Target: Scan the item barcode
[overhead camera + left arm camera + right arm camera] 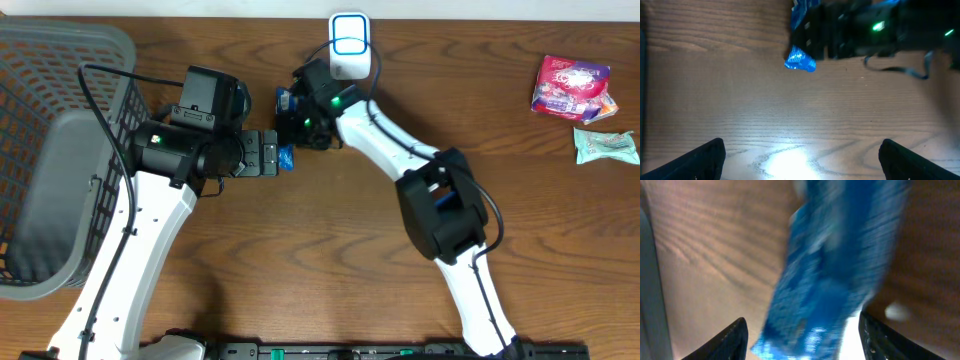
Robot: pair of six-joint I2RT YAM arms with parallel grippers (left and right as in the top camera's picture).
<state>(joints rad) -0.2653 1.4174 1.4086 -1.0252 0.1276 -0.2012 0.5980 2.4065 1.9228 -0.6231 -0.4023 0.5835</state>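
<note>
the right gripper [292,120] is clenched on a blue crinkly packet [800,61], whose ends stick out on either side of it. in the right wrist view the wrapper fills the gap between the two fingers [735,340] (it is blurred, so no print can be read). packet and gripper sit just beside the white barcode scanner [350,42], which stands near the top edge of the overhead view. the left gripper [800,167] is spread wide and holds nothing, facing the packet from close by. a grey mesh basket [40,90] stands at the left of the wooden table [300,270]. a pink snack packet [570,87] and a pale green one [606,146] lie close together at the right.
</note>
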